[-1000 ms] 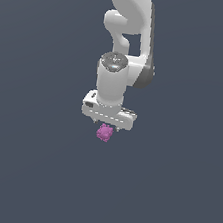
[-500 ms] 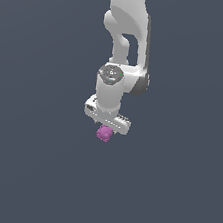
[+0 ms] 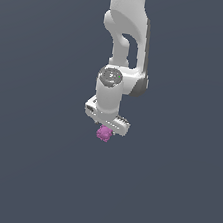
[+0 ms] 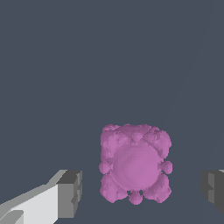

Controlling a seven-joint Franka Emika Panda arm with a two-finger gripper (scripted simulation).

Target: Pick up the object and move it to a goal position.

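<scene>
The object (image 3: 103, 133) is a small magenta-purple knobbly lump on the dark grey floor, just under my white gripper (image 3: 106, 125) in the exterior view. In the wrist view the object (image 4: 135, 164) sits between the two dark-tipped fingers (image 4: 70, 194), with a visible gap on each side. My gripper (image 4: 141, 192) is open and straddles the object; neither finger touches it. The second finger shows only at the picture's edge. The arm stands nearly upright above the object, and its hand hides the fingers in the exterior view.
A plain dark grey surface (image 3: 33, 172) lies all around the arm and the object. No other objects, containers or edges are in view, and no goal marker shows.
The arm's wrist and hand have come down closer to the object over the last second. The object has stayed where it was.
</scene>
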